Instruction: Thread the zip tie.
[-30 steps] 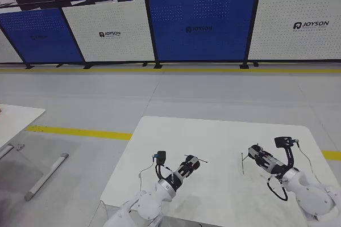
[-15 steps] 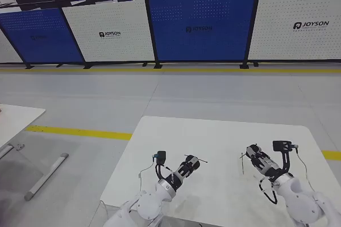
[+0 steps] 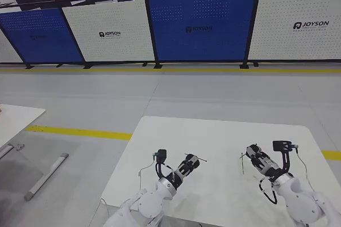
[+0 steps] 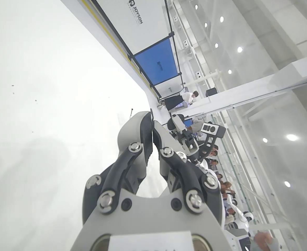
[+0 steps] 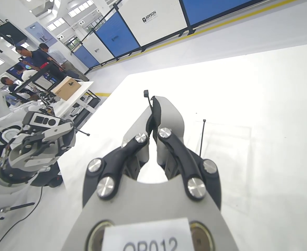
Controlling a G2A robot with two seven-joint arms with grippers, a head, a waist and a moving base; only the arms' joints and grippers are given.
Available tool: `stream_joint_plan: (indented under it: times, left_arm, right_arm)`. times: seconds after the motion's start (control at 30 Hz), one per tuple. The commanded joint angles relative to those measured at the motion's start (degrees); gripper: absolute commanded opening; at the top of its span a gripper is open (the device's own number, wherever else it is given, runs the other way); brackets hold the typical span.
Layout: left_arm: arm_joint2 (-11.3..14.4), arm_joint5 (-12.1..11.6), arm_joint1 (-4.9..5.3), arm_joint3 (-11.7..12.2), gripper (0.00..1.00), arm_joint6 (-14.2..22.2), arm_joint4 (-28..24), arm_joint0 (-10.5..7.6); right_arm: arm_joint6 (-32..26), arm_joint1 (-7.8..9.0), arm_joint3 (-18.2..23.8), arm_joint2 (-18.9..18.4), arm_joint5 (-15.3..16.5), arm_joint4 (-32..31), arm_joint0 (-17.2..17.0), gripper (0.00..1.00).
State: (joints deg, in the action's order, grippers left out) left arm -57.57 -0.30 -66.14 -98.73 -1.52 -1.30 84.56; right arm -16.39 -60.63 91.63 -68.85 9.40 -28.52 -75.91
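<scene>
Broadly, the white rectangular worktop (image 3: 216, 136) has both arms low over its near side, well apart. Left pincer (image 4: 151, 120) is clamped fully closed on a thin black plastic zip tie (image 5: 88, 134); right pincer (image 5: 153, 105) is likewise closed, gripping a second black zip tie (image 5: 146, 94) whose head pokes past the fingertips

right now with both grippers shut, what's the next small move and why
Probably bring the grippers closer together. The right gripper is shut on a zip tie, its head poking out; the left gripper is shut on a thin black strap, and bare table separates them.
</scene>
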Motion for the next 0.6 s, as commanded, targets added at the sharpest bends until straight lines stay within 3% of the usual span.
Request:
stream_joint_plan:
  times: [0.0,0.2,0.33,0.57]
  left_arm:
    - [0.16,0.86,-0.14,0.45,0.00,-0.04,0.87,-0.80]
    - [0.22,0.83,-0.27,0.56,0.00,0.32,-0.11,-1.04]
    - [0.22,0.83,-0.27,0.56,0.00,0.32,-0.11,-1.04]
    - [0.22,0.83,-0.27,0.56,0.00,0.32,-0.11,-1.04]
  right_arm:
    - [0.00,0.00,0.00,0.00,0.00,0.00,0.00,0.00]
    - [0.15,-0.02,0.15,0.02,0.05,0.08,-0.07,0.00]
    - [2.27,-0.41,3.09,0.71,0.76,1.63,-1.81,0.00]
    - [4.72,-1.87,4.20,5.64,-3.25,0.81,-1.24,0.00]
